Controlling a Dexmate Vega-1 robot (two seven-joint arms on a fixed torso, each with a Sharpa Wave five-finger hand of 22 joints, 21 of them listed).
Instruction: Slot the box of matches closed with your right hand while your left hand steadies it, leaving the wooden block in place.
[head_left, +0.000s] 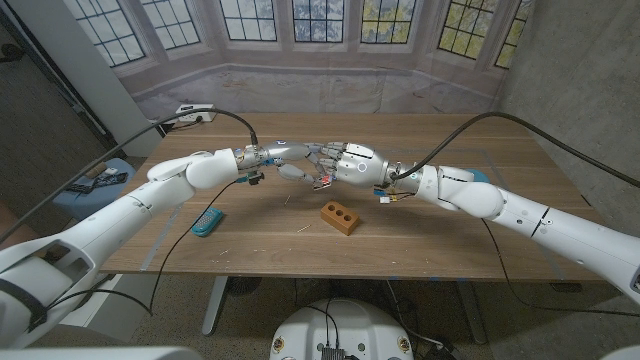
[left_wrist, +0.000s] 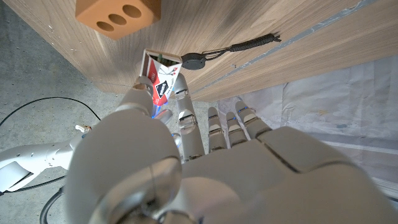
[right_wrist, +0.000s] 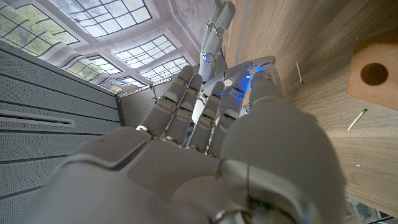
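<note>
1. The box of matches (left_wrist: 160, 79) is held above the desk (head_left: 440, 240), between the two hands, over the desk's middle. In the left wrist view the left hand (head_left: 290, 160) pinches the box between thumb and fingers (left_wrist: 186, 118), with the box end projecting beyond the fingertips.

2. The right hand (head_left: 350, 165) meets the left hand at the box. Its fingers (right_wrist: 186, 112) are curled toward the box, but the contact itself is hidden; whether they clamp the box or only press on it cannot be told from these views.

3. Risk: sleeve slip. The left hand's pinch covers only part of the box. A closing push from the right hand that exceeds this hold probably drives the whole box through the fingers instead of seating the tray.

4. Risk: tray jam. If the push is off-axis, the tray can skew in the sleeve and stop short of closing, or crush the card.

5. Risk: drop. The box hangs clear of the desk, so a lost pinch lets it fall and may spill matches; loose matches (head_left: 303, 229) already lie on the desk.

6. Risk: block disturbance. The wooden block (head_left: 340, 217) sits on the desk just in front of the hands. A falling box or a lowered right forearm could shift it, violating the task condition.
</note>
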